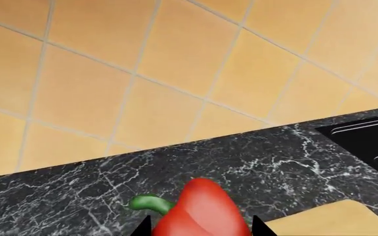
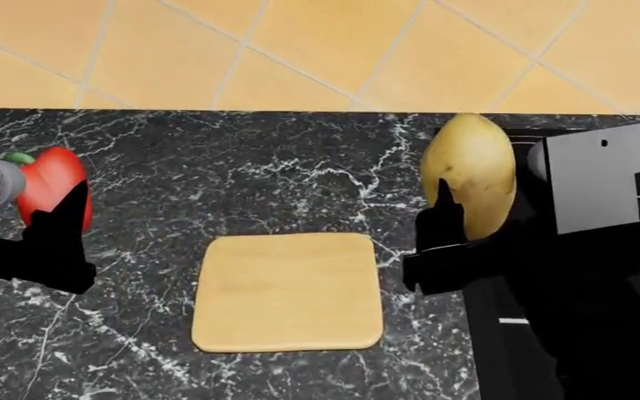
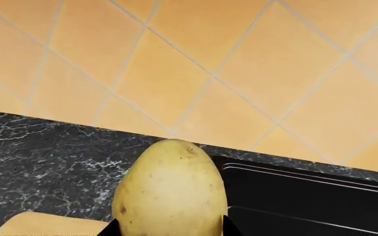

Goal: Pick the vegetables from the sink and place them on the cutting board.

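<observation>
Here, largest first:
Wall: orange-tan square tiles with pale grout (image 2: pixel 332 42) rise behind everything, filling the upper part of all three views.
Counter: the dark grey marbled stone worktop (image 2: pixel 242 175) runs the width of the head view, under both arms.
Sink: the matte black rectangular basin (image 3: pixel 307 196) is set into the stone at the robot's right; only its stepped rim and part of its wall show, largely behind the right arm in the head view.
Cutting board: the flat, light tan wooden square with rounded corners (image 2: pixel 289 292) lies on the stone between the two arms, bare, with neither vegetable touching it.
Potato: the yellowish-tan oval potato with dark specks (image 2: pixel 470 171) is held upright in the air, over the stone just right of the board, near the sink edge.
Right gripper: the black right gripper (image 2: pixel 453 221) has its fingers closed against the potato's sides, pinching its lower half.
Pepper: the glossy red bell pepper with a green stem (image 1: pixel 202 209) is held above the stone, left of the board.
Left gripper: the black left gripper (image 1: pixel 201 227) clasps the pepper between its finger tips, which show on either side of it.
</observation>
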You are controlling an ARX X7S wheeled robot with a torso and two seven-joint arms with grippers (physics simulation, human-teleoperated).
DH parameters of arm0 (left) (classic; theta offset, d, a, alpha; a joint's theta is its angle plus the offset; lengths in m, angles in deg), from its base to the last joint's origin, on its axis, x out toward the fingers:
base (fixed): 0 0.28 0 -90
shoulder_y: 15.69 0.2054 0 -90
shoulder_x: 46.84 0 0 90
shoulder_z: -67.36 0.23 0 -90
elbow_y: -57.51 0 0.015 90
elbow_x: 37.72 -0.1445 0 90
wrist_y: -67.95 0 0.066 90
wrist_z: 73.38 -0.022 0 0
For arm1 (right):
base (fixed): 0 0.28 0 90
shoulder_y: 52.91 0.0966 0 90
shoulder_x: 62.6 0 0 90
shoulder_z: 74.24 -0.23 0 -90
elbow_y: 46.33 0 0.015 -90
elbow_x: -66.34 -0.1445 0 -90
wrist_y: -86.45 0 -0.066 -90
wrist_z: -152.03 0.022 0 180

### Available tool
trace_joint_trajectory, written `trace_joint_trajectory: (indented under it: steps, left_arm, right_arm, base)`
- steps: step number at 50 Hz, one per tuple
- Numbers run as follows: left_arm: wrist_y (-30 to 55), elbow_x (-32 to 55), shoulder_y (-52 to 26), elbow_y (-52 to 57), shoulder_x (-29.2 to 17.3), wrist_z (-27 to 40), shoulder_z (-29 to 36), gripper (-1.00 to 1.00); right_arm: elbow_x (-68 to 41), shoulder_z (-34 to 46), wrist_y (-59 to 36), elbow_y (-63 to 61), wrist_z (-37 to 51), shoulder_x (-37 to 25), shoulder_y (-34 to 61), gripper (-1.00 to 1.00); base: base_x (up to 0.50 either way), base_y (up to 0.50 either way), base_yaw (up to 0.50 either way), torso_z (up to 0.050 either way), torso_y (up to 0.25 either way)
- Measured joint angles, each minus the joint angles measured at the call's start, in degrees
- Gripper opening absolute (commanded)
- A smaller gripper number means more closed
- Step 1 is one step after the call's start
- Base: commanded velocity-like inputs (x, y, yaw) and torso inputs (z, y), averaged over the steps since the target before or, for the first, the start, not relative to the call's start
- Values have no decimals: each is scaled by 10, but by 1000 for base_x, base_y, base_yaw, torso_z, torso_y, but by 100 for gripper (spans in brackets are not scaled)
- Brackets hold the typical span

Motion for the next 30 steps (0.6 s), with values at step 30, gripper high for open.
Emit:
trace_joint_trajectory:
  steps: [30]
  left_arm:
    - [4, 17, -1, -2, -2, 3, 2, -100]
  right_arm:
    - [-68, 104, -188, 225, -65, 75, 243, -100]
  base:
    - [0, 0, 0, 1, 0]
